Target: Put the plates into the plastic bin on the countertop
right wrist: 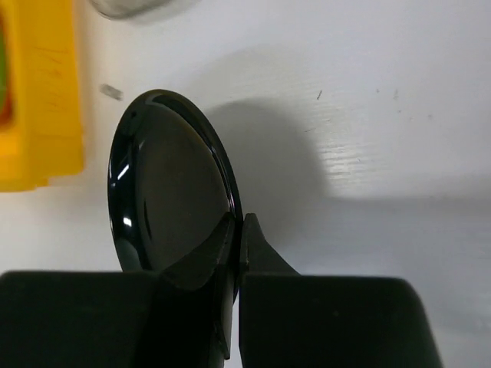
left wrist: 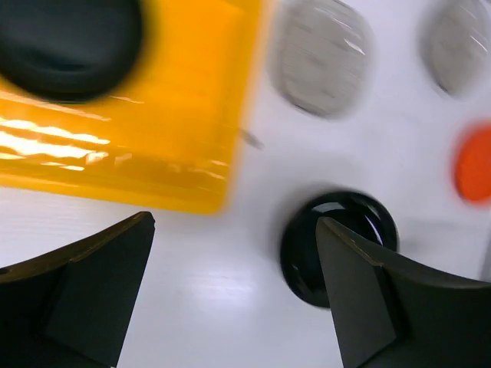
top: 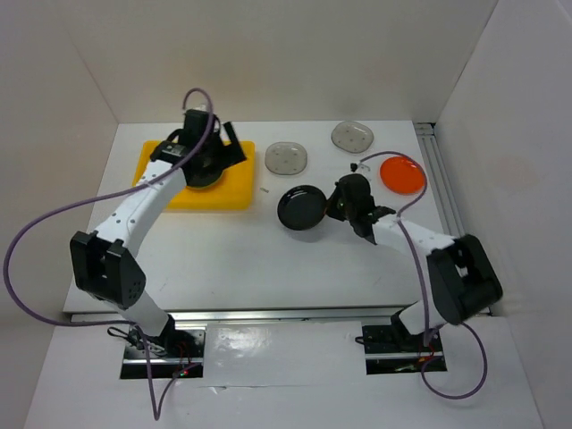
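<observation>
The yellow plastic bin [top: 223, 192] sits at the back left of the white countertop [top: 268, 259]. My left gripper [top: 213, 159] hovers over it, open and empty. In the left wrist view the wide-apart fingers [left wrist: 92, 284] frame bare countertop, and a black plate [left wrist: 69, 46] lies in the bin [left wrist: 169, 130]. My right gripper [top: 332, 207] is shut on the right rim of a second black plate [top: 302, 207]. The right wrist view shows this plate [right wrist: 169, 184] tilted up on edge, its rim pinched at the gripper [right wrist: 238, 224]. Two grey plates [top: 286, 158] [top: 352, 136] and an orange plate [top: 402, 173] lie on the countertop.
White walls enclose the countertop on the left, back and right. A metal rail [top: 438, 179] runs along the right edge beside the orange plate. A small scrap [top: 264, 189] lies just right of the bin.
</observation>
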Tool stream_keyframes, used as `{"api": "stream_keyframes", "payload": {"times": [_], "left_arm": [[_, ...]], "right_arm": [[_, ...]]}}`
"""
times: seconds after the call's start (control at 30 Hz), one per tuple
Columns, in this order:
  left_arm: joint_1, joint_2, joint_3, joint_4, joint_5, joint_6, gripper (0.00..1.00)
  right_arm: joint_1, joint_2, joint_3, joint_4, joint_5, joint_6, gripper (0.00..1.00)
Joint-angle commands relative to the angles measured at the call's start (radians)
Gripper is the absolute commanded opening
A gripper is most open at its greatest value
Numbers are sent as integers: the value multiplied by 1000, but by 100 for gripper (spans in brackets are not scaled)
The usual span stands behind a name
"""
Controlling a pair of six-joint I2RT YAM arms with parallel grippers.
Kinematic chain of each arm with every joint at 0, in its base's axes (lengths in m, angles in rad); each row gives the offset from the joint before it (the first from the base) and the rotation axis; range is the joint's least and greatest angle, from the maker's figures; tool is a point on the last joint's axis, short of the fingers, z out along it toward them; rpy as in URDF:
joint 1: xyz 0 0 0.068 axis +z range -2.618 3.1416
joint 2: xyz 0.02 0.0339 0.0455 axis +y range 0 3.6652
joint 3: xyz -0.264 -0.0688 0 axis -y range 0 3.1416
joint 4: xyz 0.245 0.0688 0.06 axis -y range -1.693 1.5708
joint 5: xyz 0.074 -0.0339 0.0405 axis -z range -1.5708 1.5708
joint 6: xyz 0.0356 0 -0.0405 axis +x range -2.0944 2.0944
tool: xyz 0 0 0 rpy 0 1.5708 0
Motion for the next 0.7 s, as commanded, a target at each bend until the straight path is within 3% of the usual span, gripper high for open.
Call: {"api": "stream_keyframes", "payload": {"times": [0.0,0.1,0.27,0.4,0.43,0.6,0.67], "left_arm": [[-166,-51,47,18,37,84,100],[-272,-51,47,72,178,138,100],[-364,-40,22,94,208,156,100],[-383,-18,8,103,265,168,96],[-395,-18,8,112,298,181,94],[-395,3,-7,135,308,181,63],[-395,14,-21,147,347,181,61]], "right_arm": [[14,-210,-74,-82,120,7,0],[25,-380,-165,-6,8,-16,0],[-23,-608,-254,102,-115,-41,0],[-86,-641,-265,138,-258,-41,0],[-102,-624,-265,183,-303,-41,0],[-167,-604,-275,276,-405,11,0],[-176,-586,-265,276,-438,20,0]]}}
